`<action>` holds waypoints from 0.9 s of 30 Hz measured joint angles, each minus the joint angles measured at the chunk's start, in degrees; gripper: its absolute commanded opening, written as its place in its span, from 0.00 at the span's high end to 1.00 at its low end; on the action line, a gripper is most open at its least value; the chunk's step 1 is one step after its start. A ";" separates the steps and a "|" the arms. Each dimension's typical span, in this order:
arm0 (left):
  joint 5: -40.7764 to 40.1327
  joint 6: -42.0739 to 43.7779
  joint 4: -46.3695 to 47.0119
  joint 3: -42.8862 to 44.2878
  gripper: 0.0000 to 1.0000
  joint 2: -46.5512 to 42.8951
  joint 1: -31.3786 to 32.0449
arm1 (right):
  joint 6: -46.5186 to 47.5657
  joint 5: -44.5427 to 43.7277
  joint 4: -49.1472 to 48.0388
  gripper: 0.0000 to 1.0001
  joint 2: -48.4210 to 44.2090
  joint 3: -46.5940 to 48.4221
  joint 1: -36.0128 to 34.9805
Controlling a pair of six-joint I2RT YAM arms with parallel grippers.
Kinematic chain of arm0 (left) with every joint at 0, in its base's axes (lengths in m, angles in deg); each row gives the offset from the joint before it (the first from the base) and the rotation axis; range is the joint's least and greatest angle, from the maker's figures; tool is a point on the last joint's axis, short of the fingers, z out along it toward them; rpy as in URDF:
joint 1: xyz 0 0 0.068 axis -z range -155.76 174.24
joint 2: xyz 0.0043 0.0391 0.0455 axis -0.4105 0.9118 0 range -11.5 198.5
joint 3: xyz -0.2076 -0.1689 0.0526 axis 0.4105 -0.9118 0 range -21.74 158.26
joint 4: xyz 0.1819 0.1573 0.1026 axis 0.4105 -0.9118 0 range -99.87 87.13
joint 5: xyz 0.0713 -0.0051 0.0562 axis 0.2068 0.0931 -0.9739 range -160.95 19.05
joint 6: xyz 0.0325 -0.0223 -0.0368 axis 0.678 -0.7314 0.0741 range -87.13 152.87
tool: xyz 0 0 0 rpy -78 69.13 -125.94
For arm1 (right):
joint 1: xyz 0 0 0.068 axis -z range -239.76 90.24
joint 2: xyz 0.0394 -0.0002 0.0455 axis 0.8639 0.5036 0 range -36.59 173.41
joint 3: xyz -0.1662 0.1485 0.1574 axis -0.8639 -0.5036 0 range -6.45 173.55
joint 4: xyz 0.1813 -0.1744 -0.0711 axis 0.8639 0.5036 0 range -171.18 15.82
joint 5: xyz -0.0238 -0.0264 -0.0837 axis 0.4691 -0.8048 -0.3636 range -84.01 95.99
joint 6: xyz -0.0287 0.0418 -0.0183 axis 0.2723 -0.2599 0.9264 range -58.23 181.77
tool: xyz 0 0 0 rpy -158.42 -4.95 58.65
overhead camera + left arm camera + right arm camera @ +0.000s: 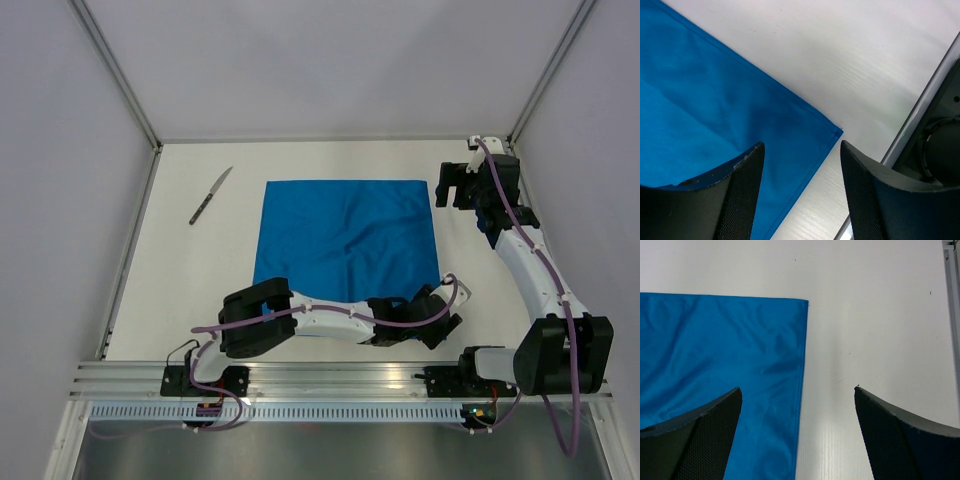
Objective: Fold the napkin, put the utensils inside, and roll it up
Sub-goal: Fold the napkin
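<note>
The bright blue napkin (345,235) lies flat and unfolded on the white table. A silvery knife (210,196) lies to its left, apart from it. My left gripper (447,318) is open and empty over the napkin's near right corner (832,132), its fingers (742,185) straddling the napkin's edge. My right gripper (450,186) is open and empty beside the far right corner (802,302). The napkin's right edge lies well below its fingers (715,430).
An aluminium rail (340,375) runs along the table's near edge, also in the left wrist view (920,112). Grey walls enclose the table on the far, left and right sides. The right arm's base (441,381) stands at the near right.
</note>
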 measured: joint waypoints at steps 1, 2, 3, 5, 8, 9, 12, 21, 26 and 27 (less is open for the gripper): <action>0.26 0.28 0.07 0.15 0.34 0.52 0.09 | 0.00 -0.07 0.00 0.02 0.02 0.00 0.04; 0.52 0.50 0.24 0.28 0.34 1.09 0.22 | 0.00 -0.07 0.00 0.02 0.02 0.00 0.07; 0.83 0.81 0.42 0.55 0.34 1.70 0.42 | -0.02 -0.07 0.00 0.02 0.04 0.00 0.07; 1.40 1.33 0.85 1.01 0.34 2.84 0.87 | 0.00 -0.09 0.00 0.02 0.15 0.00 0.07; 1.64 1.88 1.55 1.57 0.34 4.22 1.60 | 0.00 -0.07 0.00 0.02 0.37 0.02 0.07; 1.66 1.99 1.64 1.92 0.34 4.72 1.81 | 0.00 -0.09 0.02 0.02 0.44 0.02 0.07; 1.62 2.43 1.99 2.86 0.34 6.19 2.10 | -0.02 -0.07 0.02 0.02 0.57 0.02 0.07; 0.31 3.69 3.19 3.96 0.53 7.93 2.21 | 0.00 -0.04 0.02 0.02 0.63 0.02 0.22; -0.57 3.87 3.28 3.96 0.78 8.13 2.21 | 0.00 -0.04 0.02 0.02 0.66 0.02 0.22; -0.96 4.00 3.39 3.98 0.82 8.24 2.21 | 0.00 -0.04 0.02 0.02 0.66 0.02 0.22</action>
